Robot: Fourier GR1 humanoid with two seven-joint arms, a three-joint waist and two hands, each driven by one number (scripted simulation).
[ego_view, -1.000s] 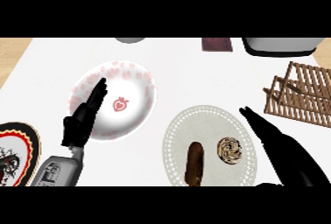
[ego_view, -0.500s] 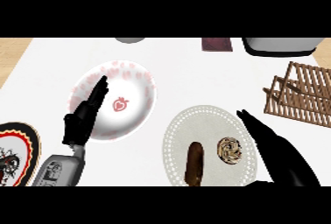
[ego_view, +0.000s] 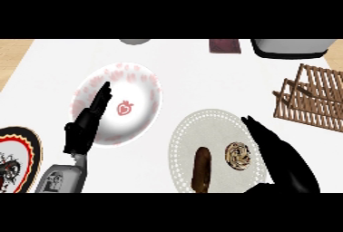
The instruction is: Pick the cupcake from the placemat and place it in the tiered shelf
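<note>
The cupcake [ego_view: 236, 155], round with a brown and cream swirled top, sits on the white lace placemat [ego_view: 194, 127] at the lower middle. A dark brown oblong pastry [ego_view: 202, 168] lies beside it on the mat. My right hand [ego_view: 281, 156] is open, fingers straight, just right of the cupcake and partly over the mat's right edge. The wooden tiered shelf [ego_view: 313, 97] stands at the right edge. My left hand [ego_view: 84, 127] is open with fingers up, over the left part of a strawberry plate.
A white plate with pink strawberry pattern [ego_view: 134, 102] lies left of the placemat. A dark patterned plate [ego_view: 13, 156] shows at the lower left edge. At the back stand a grey bowl [ego_view: 135, 41], a maroon item [ego_view: 223, 45] and a white appliance [ego_view: 291, 47].
My right hand has moved left and slightly down, closer to the cupcake. The left hand has drifted a little lower. The cupcake has not moved.
</note>
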